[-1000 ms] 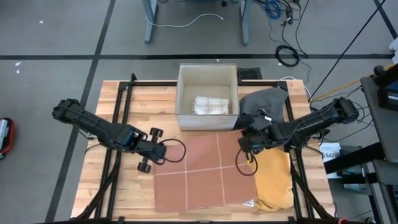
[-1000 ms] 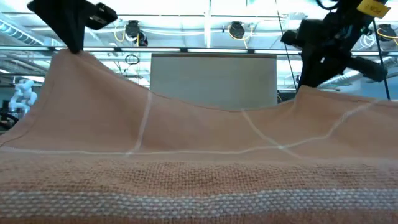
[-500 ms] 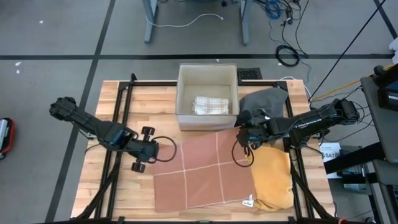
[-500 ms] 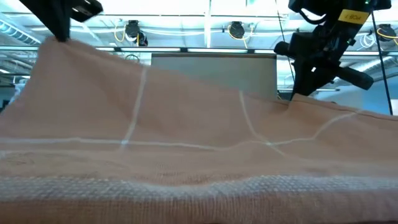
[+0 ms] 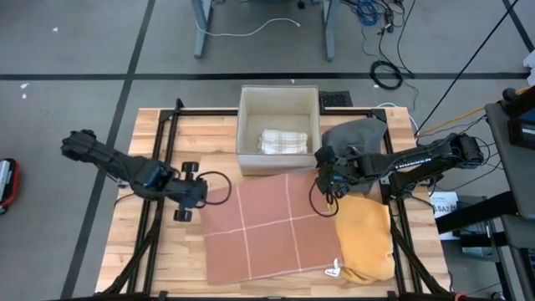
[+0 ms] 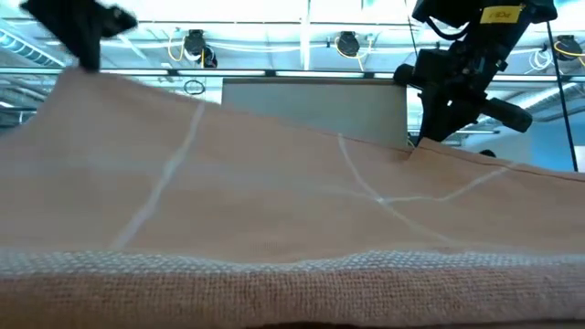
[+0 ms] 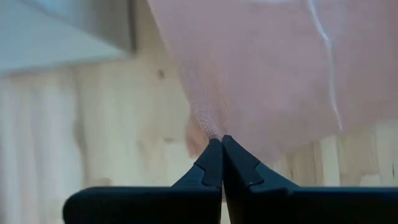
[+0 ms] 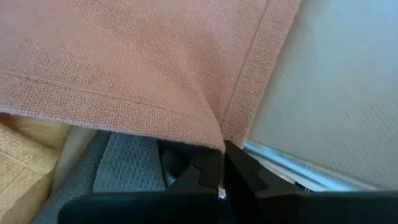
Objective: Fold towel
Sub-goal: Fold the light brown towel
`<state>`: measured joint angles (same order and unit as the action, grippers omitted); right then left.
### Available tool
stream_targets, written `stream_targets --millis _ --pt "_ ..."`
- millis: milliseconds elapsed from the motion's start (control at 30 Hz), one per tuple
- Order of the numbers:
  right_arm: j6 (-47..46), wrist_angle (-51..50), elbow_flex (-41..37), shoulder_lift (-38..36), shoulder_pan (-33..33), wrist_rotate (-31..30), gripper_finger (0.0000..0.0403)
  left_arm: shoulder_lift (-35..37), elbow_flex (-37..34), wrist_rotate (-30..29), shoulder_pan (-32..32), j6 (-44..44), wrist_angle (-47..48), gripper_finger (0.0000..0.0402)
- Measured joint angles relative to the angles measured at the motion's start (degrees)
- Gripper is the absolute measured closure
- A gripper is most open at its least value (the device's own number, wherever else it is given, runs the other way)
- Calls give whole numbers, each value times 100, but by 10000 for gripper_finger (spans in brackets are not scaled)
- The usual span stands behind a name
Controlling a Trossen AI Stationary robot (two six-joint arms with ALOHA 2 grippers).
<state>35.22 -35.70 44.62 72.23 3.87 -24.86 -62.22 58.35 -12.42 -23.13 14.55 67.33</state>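
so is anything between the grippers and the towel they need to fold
Nothing visible: the left gripper and the right gripper are each shut on a far corner of the pink towel.

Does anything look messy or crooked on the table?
The pink towel lies crooked, turned against the table's edges, its far corners pinched by the left gripper and right gripper. Beside it, a yellow cloth and a grey cloth lie rumpled, not folded.

white box [image 5: 279, 104] w/ folded cloth [image 5: 279, 141] inside, grey cloth [image 5: 358, 134] & yellow cloth [image 5: 366, 238] on wood table [image 5: 184, 259].
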Motion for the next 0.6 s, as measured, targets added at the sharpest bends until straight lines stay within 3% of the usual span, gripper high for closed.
stream_targets --millis 133,400,600 --pt "-1 10 0 -1 -43 253 403 -13 -568 254 188 -2 -212 401" --pt "-2 -159 7 -2 -54 282 400 -17 -1270 86 419 -472 -1358 397" --pt "-420 -239 7 -2 -54 199 359 -17 -1505 -355 509 -664 -1629 335"
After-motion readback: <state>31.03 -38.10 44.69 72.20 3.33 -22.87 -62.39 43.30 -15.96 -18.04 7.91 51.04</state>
